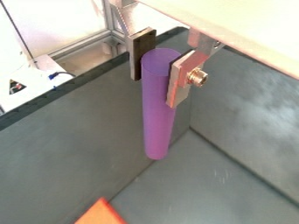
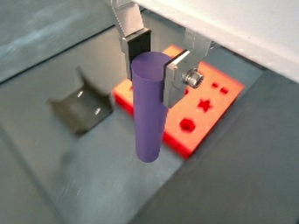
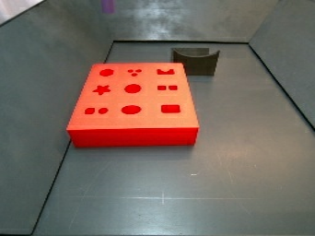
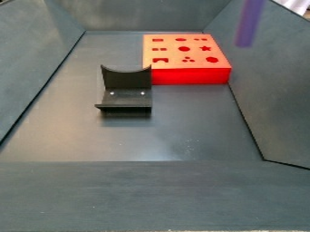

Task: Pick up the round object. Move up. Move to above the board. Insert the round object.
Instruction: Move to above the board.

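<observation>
Wrist views only: gripper [image 2: 159, 63] around round object [image 2: 146, 105].

Purple round object [image 4: 248, 23] hangs above the board [image 4: 186, 57] — gripper out of frame.

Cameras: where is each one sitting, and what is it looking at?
Wrist view: rides on the arm, looks down the gripper holding the purple peg over grey floor; a corner of the red board shows.
Wrist view: on the arm too, looks down past the fingers and peg to the board and the grey block.
Side view: fixed beside the floor, faces the board, block behind; only the peg's tip shows.
Side view: fixed opposite, block near, board far, peg at upper edge.
All share the peg and board.
</observation>
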Tool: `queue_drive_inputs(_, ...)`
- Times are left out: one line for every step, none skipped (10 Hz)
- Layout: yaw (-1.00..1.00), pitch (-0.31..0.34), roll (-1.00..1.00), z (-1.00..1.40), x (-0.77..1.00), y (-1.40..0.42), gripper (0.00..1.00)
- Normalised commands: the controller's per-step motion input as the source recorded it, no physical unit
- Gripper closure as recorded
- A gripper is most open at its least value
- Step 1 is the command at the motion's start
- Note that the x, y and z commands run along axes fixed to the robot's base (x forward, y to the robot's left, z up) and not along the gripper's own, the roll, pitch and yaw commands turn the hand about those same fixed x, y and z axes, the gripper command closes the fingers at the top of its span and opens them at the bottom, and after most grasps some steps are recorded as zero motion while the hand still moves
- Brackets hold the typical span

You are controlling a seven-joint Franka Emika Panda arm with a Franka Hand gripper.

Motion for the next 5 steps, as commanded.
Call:
queue_drive_inputs(-0.16,0.023,-0.04,0.13,0.48,-1.0,1.0)
queue_drive_inputs(-0.03,0.058,0.0,0.13,0.49,-1.0,1.0)
queue_drive_inputs(0.0,0.067,0.01,0.13,0.5,-1.0,1.0)
queue_drive_inputs(0.0,0.079,-0.01,0.13,0.5,-1.0,1.0)
queue_drive_inputs(0.0,0.089,0.0,0.13,0.51,-1.0,1.0)
